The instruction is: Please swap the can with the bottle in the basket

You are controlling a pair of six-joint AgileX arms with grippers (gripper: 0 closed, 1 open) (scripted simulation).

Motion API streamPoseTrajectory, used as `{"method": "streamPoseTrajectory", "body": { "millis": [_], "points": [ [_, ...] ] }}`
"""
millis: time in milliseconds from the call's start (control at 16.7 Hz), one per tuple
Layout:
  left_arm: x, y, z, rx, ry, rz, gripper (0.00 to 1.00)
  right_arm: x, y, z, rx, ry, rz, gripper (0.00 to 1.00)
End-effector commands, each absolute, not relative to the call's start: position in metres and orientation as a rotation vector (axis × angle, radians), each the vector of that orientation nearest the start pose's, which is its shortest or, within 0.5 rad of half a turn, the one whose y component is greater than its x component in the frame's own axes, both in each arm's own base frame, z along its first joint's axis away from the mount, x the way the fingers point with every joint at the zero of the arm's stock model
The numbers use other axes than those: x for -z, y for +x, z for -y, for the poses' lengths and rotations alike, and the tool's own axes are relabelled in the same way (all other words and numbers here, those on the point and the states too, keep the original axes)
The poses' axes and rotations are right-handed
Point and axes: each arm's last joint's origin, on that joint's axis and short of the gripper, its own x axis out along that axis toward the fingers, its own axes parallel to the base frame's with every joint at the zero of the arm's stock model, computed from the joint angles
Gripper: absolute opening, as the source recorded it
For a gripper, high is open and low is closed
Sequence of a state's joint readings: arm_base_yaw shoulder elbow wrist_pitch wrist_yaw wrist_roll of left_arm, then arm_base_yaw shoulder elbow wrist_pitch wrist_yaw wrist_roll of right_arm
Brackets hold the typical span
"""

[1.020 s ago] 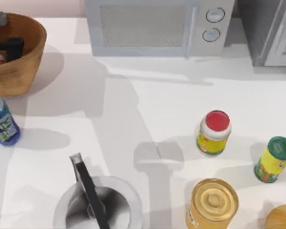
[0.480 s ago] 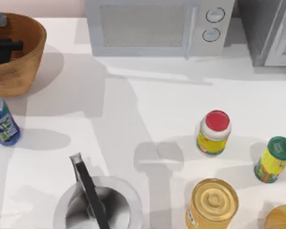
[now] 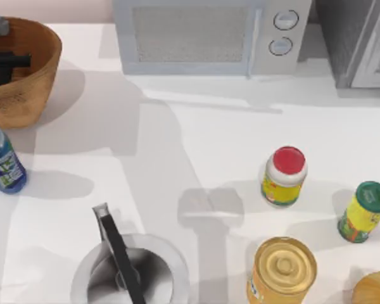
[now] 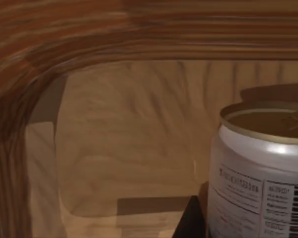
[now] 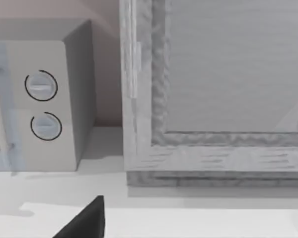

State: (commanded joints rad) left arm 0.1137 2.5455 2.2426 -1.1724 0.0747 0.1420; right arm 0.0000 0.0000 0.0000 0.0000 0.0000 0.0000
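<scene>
The wicker basket point(image 3: 31, 69) stands at the table's far left back corner. My left gripper point(image 3: 2, 61) reaches down inside it, over the spot where the can stands. In the left wrist view the can point(image 4: 260, 168), white with a dull gold top, is very close, on the basket point(image 4: 114, 139) floor near its wall. The blue-capped bottle point(image 3: 3, 161) stands upright on the table in front of the basket. A dark part of my right gripper point(image 5: 84, 220) shows in the right wrist view, facing the back of the table.
A microwave point(image 3: 202, 38) and a grey cabinet point(image 3: 361, 41) line the back. At the right stand a red-capped jar point(image 3: 284, 176), a green-capped jar point(image 3: 365, 212) and a gold-lidded tin point(image 3: 282, 269). A grey round pan point(image 3: 130, 272) with a dark handle sits at the front.
My left gripper has sunk deeper into the basket and shifted slightly left, now covering the can in the top view. Nothing else has moved.
</scene>
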Motion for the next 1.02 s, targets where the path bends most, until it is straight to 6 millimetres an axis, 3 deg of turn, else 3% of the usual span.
{"method": "streamPoseTrajectory", "body": {
  "millis": [240, 300, 480, 660, 840, 1020],
  "points": [
    [-0.134, 0.502, -0.062, 0.056, -0.028, -1.467, 0.0, -0.16, 0.106, 0.001, 0.0, 0.0, 0.0, 1.0],
    [-0.154, 0.495, -0.062, 0.039, -0.032, -1.449, 0.0, -0.16, 0.106, 0.001, 0.0, 0.0, 0.0, 1.0],
    [-0.161, 0.492, -0.062, 0.034, -0.03, -1.428, 0.0, -0.16, 0.106, 0.001, 0.0, 0.0, 0.0, 1.0],
    [-0.19, 0.479, -0.058, 0.022, -0.024, -1.35, 0.0, -0.16, 0.106, 0.001, 0.0, 0.0, 0.0, 1.0],
    [-0.233, 0.449, -0.05, 0.012, -0.011, -1.23, 0.0, -0.16, 0.106, 0.001, 0.0, 0.0, 0.0, 1.0],
    [-0.276, 0.395, -0.039, 0.002, 0.001, -1.078, 0.0, -0.16, 0.106, 0.001, 0.0, 0.0, 0.0, 1.0]
  ]
}}
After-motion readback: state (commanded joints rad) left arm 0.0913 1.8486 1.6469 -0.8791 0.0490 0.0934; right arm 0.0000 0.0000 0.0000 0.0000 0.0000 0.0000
